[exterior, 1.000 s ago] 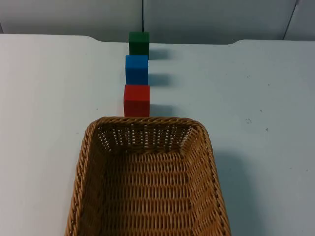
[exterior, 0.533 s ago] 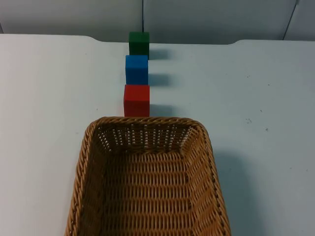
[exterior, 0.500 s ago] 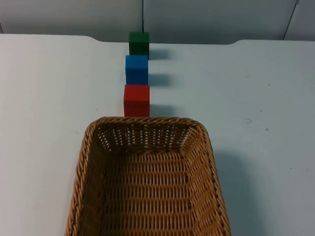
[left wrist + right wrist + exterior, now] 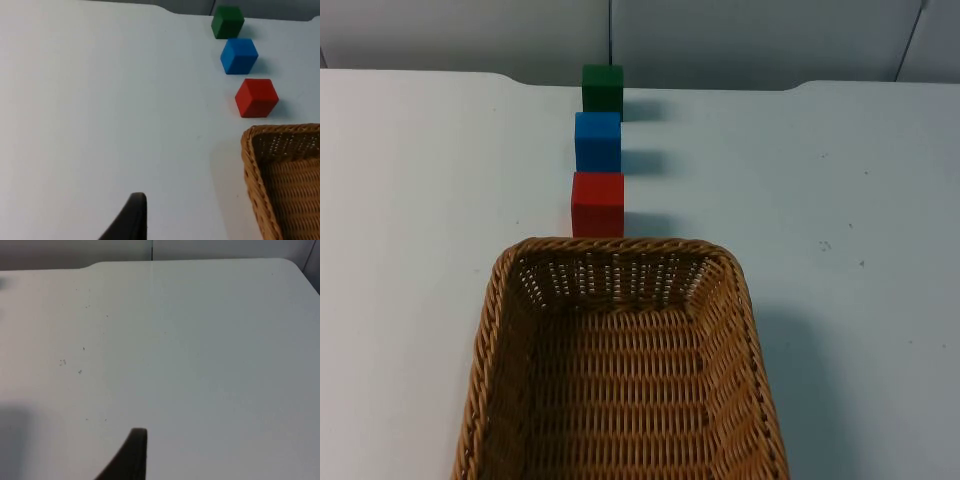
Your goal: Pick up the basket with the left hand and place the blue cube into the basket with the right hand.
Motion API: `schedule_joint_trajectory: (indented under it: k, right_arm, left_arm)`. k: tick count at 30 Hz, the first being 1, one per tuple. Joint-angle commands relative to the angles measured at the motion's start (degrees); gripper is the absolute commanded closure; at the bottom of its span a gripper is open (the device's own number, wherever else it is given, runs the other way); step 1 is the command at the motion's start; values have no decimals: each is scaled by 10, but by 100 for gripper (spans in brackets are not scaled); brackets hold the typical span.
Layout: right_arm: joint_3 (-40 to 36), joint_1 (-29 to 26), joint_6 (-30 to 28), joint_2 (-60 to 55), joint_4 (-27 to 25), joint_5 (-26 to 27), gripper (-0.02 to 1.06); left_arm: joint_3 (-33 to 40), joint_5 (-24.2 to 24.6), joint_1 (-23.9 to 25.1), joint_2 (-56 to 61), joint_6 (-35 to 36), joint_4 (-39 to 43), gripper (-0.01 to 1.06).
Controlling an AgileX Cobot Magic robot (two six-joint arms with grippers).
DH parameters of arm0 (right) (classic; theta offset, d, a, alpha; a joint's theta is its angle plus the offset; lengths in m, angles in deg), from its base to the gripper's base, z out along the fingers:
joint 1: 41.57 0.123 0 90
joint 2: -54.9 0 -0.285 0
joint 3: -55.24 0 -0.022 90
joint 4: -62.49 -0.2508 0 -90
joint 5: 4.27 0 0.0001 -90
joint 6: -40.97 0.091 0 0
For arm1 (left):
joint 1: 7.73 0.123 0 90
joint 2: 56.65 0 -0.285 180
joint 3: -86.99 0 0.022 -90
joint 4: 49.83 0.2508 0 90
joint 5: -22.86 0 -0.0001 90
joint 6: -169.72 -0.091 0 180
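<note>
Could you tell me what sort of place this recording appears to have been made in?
Probably a robot lab test bench: a plain white table ending at a grey partition wall, set with only a wicker basket and a tidy row of red, blue and green cubes.

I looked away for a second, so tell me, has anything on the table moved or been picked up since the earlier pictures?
Nothing visibly changed. The basket sits where it was, not yet lifted, and the red cube, blue cube and green cube keep their row behind it, each apart from the next.
</note>
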Motion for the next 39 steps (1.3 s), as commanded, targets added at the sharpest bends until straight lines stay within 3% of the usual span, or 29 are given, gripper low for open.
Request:
schedule_joint_trajectory:
  k: [1, 8, 22, 26, 30, 34, 39]
  right_arm:
    - [-4, -3, 1, 2, 4, 4, 0]
    - [-4, -3, 1, 2, 4, 4, 0]
    - [-4, -3, 2, 2, 5, 4, 0]
    - [-4, -3, 6, 2, 7, 4, 0]
    - [-4, -3, 6, 2, 7, 4, 0]
    - [-4, -3, 6, 2, 7, 4, 0]
    - [-4, -3, 6, 2, 7, 4, 0]
  left_arm:
    - [-5, -19, -2, -28, -17, -29, 0]
    - [-5, -17, -2, -176, -146, -178, 0]
    - [-5, -18, -26, -384, -218, -237, 0]
    - [8, -58, -78, -433, -218, -251, 0]
    - [49, -136, -151, -485, -213, -257, 0]
    - [71, -177, -175, -522, -213, -268, 0]
    - [72, -180, -176, -574, -220, -279, 0]
